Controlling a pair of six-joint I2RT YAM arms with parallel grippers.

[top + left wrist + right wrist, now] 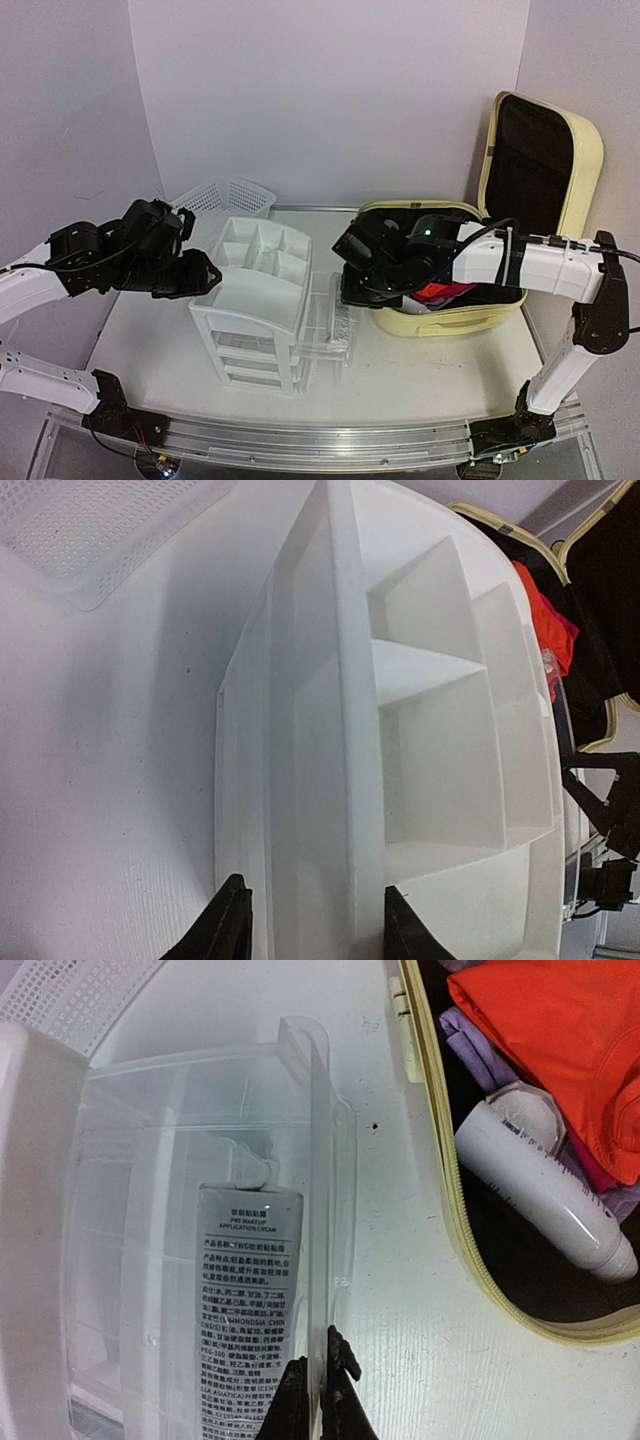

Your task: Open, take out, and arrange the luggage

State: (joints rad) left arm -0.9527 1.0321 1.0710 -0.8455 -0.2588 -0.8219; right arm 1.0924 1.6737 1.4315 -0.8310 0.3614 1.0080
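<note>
The luggage (450,322), a pale yellow hard-shell suitcase, lies open at the right with its black-lined lid (540,140) standing up. Inside it are an orange cloth (550,1040) and a white bottle (540,1195). My right gripper (322,1380) is shut on the thin front wall of a clear drawer (200,1160), which holds a white cream tube (250,1300). In the top view this right gripper (345,292) sits between drawer and suitcase. My left gripper (318,925) straddles the left wall of the white drawer organizer (340,730), one finger close on each side.
A white mesh basket (225,195) stands at the back left, behind the organizer (260,290). The clear drawer (325,320) juts out of the organizer's right side toward the suitcase. Purple walls close in the back and both sides.
</note>
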